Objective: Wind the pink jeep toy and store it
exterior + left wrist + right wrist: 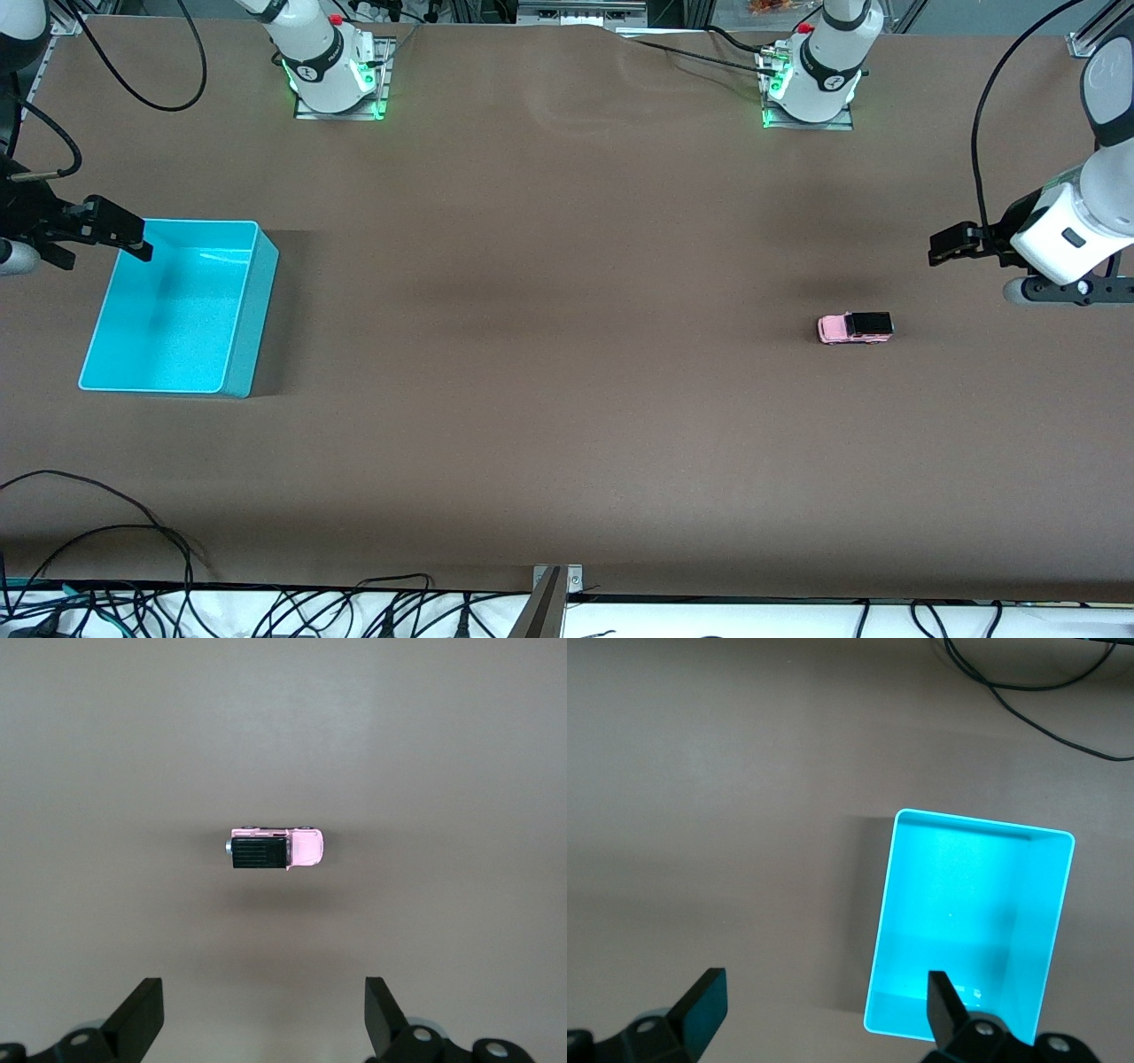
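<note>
Nearest the front camera, a tangle of black cables (266, 607) is being shown along the edge of the brown counter (549, 416), with a metal bracket (554, 594) fixed at the middle of that edge.

Farther in, toward the left arm's end of the counter, the pink jeep toy (855, 328) is being seen standing on its wheels, well apart from everything else. Its black roof and rear section are being turned toward the left arm's end, and its pink nose toward the right arm's end. In the left wrist view the jeep (275, 847) is being framed from above, lying ahead of the spread fingers.

At about the same depth, toward the right arm's end, a turquoise bin (248, 310) is being shown with nothing visible in it. From the right wrist view its rim (983, 822) is being seen from above.

The left end effector (948, 246) is being held in the air over bare counter near the jeep, toward the left arm's end; its fingers (142, 1014) are being kept wide apart, with nothing gripped. The right end effector (133, 241) is being held over the bin's corner, its fingers (704, 1005) likewise being spread wide and gripping nothing.

Farthest off, the two arm bases (332, 71) are being shown with green lights glowing.
</note>
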{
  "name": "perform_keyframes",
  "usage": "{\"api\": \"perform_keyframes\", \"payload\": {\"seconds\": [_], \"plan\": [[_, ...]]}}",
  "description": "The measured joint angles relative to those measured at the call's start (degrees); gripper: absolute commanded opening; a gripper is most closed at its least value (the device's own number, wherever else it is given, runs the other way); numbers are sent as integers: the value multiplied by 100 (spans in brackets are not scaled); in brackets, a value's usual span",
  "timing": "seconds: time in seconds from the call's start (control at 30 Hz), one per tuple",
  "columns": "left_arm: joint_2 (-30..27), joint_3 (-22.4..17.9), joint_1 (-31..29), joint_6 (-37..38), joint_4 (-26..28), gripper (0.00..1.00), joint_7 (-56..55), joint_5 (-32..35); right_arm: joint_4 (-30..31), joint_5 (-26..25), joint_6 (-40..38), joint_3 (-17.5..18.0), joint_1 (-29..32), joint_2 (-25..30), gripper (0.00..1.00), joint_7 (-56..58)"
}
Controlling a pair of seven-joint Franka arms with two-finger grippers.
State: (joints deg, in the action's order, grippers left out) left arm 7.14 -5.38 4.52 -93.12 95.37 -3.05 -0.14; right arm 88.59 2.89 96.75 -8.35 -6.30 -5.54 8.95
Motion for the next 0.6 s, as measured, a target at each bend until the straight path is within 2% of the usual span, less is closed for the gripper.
{"api": "perform_keyframes", "payload": {"seconds": [0.6], "plan": [[543, 0, 0, -197, 16, 100, -2633, 0, 0, 0, 0, 3, -4, 0, 100, 1]]}}
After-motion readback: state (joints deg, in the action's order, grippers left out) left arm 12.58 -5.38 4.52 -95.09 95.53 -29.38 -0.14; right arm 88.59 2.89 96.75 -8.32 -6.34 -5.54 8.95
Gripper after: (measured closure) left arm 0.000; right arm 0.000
